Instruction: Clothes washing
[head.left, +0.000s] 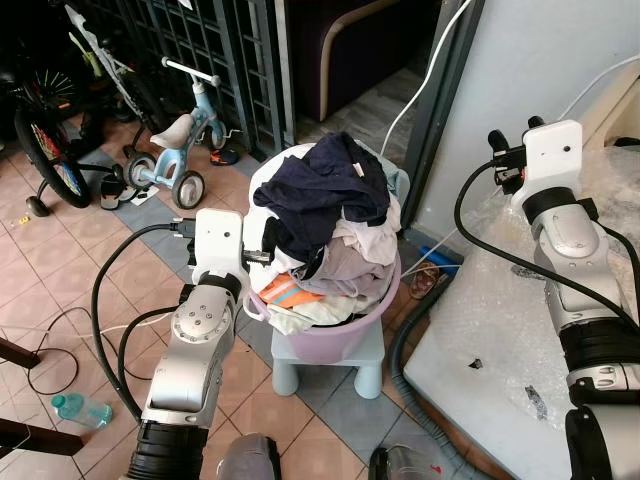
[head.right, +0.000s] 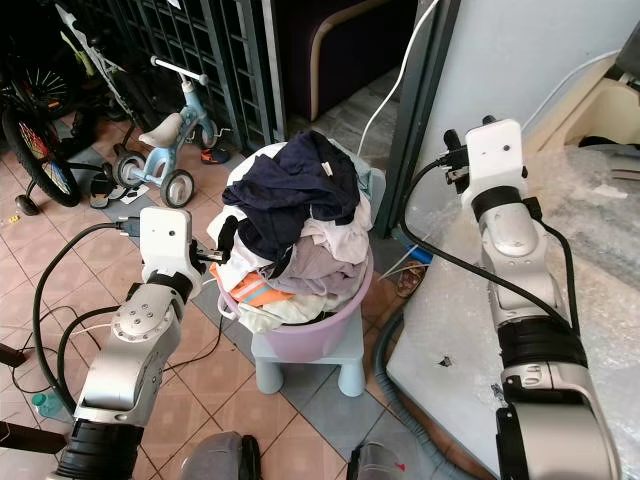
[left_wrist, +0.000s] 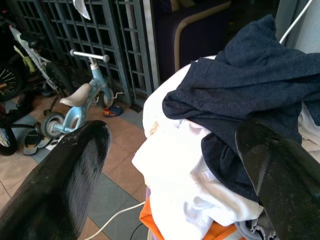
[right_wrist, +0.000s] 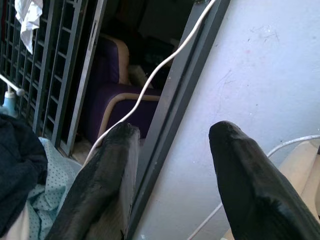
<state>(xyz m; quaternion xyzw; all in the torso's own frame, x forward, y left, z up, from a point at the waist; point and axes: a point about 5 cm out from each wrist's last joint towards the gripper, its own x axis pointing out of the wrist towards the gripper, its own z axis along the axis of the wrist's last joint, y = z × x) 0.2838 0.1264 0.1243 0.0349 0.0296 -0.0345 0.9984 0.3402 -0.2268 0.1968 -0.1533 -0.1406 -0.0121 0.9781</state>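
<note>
Laundry pile (head.left: 330, 220) heaped high in a lilac basin (head.left: 340, 330), dark navy garment (head.left: 325, 185) on top, white and grey pieces under it, an orange-striped piece (head.left: 285, 290) at the near left edge. Basin sits on a small pale blue stool (head.left: 330, 365), on the tiled floor (head.left: 60, 280).

Left tool (left_wrist: 172, 165) is at the left side of the pile, fingers (left_wrist: 60, 180) spread wide, white cloth and the navy garment between them in the wrist view; contact with the cloth can't be told. Left arm (head.left: 195, 340) reaches up from bottom left, black cable looping beside it.

Right tool (right_wrist: 172, 165) is raised well right of the basin, fingers moderately apart, holding nothing, pointing at a pale wall (right_wrist: 260, 65) and dark door frame (right_wrist: 175, 115) with a white cable (right_wrist: 150, 82) running along it. Right arm (head.left: 570, 250) is over a white surface covered in bubble wrap (head.left: 490, 330).

Room: terracotta and grey floor tiles, dark metal grille (head.left: 190, 50) behind, a light blue child's tricycle (head.left: 180, 150) and a bicycle (head.left: 45, 130) at far left, sandals near them. Plastic bottle (head.left: 80, 408) lies on the floor at lower left. Dark purple armchair (right_wrist: 120, 100) beyond the doorway. Grey hose (head.left: 400, 350) curves on the floor between stool and white surface.
</note>
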